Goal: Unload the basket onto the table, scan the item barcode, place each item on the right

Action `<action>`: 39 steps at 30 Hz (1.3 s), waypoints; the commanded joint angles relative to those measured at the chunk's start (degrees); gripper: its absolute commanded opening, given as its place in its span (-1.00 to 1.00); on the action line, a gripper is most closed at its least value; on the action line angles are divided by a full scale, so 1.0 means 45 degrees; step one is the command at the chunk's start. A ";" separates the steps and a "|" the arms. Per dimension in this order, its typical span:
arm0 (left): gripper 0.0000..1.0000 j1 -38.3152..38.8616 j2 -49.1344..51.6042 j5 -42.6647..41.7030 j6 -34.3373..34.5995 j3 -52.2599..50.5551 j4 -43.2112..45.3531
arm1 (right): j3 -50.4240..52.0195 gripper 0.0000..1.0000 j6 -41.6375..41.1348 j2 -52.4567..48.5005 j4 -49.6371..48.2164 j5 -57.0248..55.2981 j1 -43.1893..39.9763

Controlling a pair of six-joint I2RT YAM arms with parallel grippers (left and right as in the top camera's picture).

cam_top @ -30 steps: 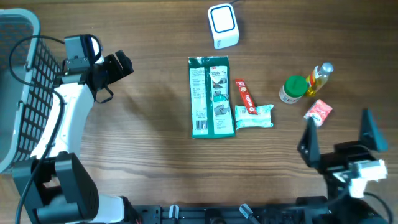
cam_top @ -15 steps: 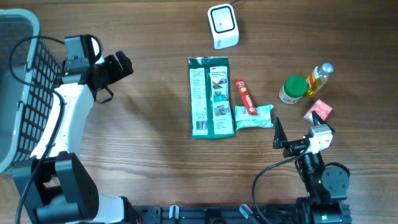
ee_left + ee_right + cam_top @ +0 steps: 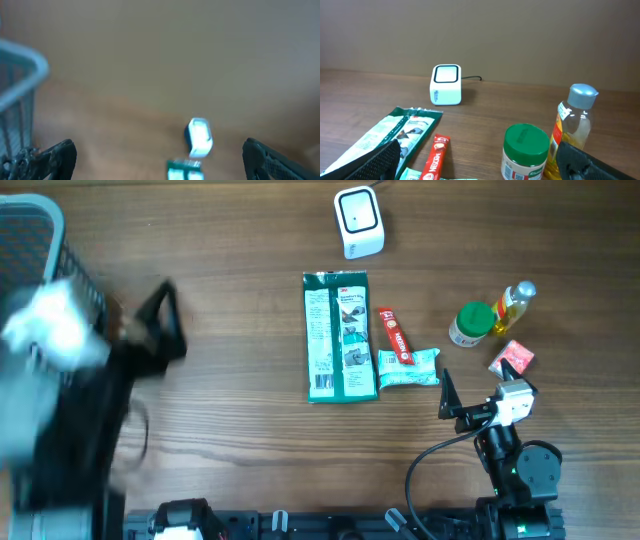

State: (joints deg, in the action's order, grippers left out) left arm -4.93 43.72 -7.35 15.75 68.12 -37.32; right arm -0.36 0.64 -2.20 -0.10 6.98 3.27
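Note:
The white barcode scanner [image 3: 358,221] stands at the table's far middle, also seen in the right wrist view [image 3: 446,85] and, blurred, in the left wrist view [image 3: 200,136]. Items lie in the middle: a long green packet [image 3: 340,335], a red coffee stick [image 3: 394,335] and a pale green sachet [image 3: 408,368]. My left gripper [image 3: 160,330] is a motion blur at the left, open and empty [image 3: 162,167]. My right gripper [image 3: 480,405] sits low at the front right, open and empty [image 3: 482,167], looking over the items.
A green-lidded jar [image 3: 470,323], a yellow oil bottle [image 3: 512,306] and a small red packet [image 3: 512,360] stand at the right, close in front of the right gripper. A light blue plastic basket [image 3: 30,240] fills the far left edge.
The left arm, still until half a second ago, now sweeps in a blur at the left. The right arm shifted left a second ago and has held still since.

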 commanded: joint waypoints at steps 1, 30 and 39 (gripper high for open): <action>1.00 0.0049 -0.3371 -0.0015 -0.0107 -0.0175 -0.1438 | 0.0000 0.99 -0.0146 0.0034 -0.0058 -0.0029 -0.0053; 1.00 0.0432 -0.9656 0.1418 0.0607 -1.5062 0.7329 | 0.0000 1.00 -0.0151 0.0034 -0.0058 -0.0029 -0.0053; 1.00 0.0432 -0.9641 0.1418 0.0607 -1.5062 0.7329 | 0.0000 1.00 -0.0146 0.0034 -0.0058 -0.0029 -0.0053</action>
State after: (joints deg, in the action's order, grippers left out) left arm -3.27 0.80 -1.54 18.00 0.43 -3.86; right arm -0.36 0.64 -2.31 -0.01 7.01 3.27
